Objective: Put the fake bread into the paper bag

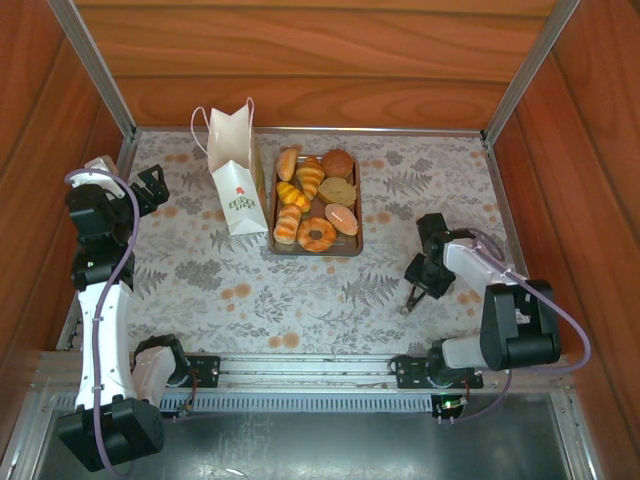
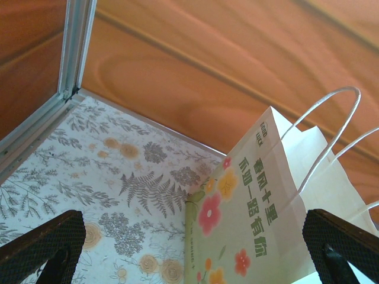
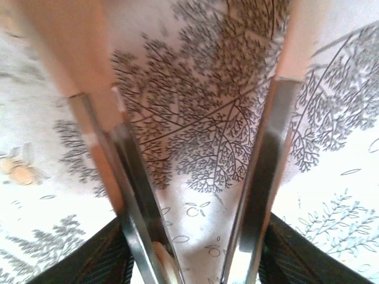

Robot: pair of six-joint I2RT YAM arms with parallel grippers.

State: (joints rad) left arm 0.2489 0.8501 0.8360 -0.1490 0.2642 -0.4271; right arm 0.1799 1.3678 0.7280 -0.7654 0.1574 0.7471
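From above, the brown rectangular tray [image 1: 316, 253] holds the fake bread [image 1: 315, 200]: about eight glossy pieces, among them striped yellow croissants, a ring doughnut [image 1: 317, 234] and a round dark bun [image 1: 338, 163]. The white paper bag [image 1: 238, 190] stands just left of the tray on the floral table [image 1: 250, 290]; its inside cannot be made out. The left gripper [image 1: 152, 188] sits left of the bag, and the right gripper [image 1: 428, 270] is well to the right of the tray, with thin tongs [image 1: 410, 298] at its tip. At the left wrist, the left gripper [image 2: 192, 222] is spread wide and grasps nothing; the paper bag [image 2: 254, 219], printed with flowers, is cut off at the bottom, below thin loop handles [image 2: 331, 118]. At the right wrist, the right gripper [image 3: 195, 236] clasps the tongs [image 3: 260, 165], its dark pads [image 3: 112, 254] against the shiny metal arms, which blur toward the tips.
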